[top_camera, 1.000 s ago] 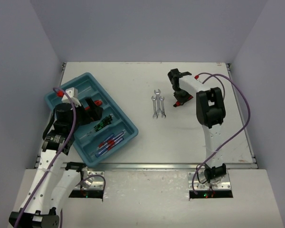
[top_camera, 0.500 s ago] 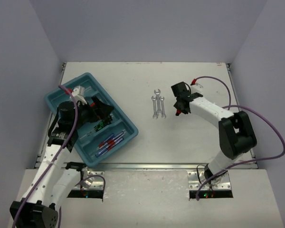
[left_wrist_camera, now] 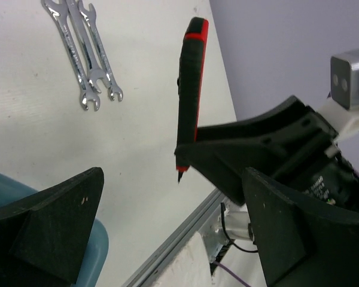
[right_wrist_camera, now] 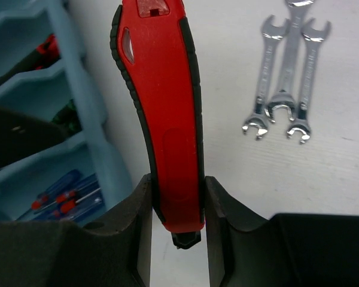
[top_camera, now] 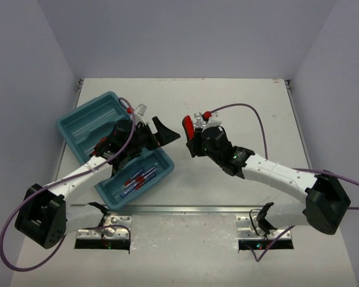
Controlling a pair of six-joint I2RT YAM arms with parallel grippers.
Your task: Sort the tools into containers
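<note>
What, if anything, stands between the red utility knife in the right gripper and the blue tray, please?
The open left gripper hangs between the utility knife and the tray, over its right rim. Nothing else visible intervenes.

A pale, off-white surface (top_camera: 251, 173) fills the middle of the overhead view, matte and lightly scuffed. Three plain lavender-grey walls close it in: a back wall (top_camera: 185, 36) along the far edge, a left wall (top_camera: 24, 107) and a right wall (top_camera: 341, 101) slanting in at the sides. None has a window or any marking. A narrow metal strip (top_camera: 209, 208) runs along the near edge of the surface. Beyond it, closer to the camera, lies a light grey ledge (top_camera: 185, 257). The light is soft and even, casting only faint, short shadows, and the far corners look slightly dimmer.
</note>
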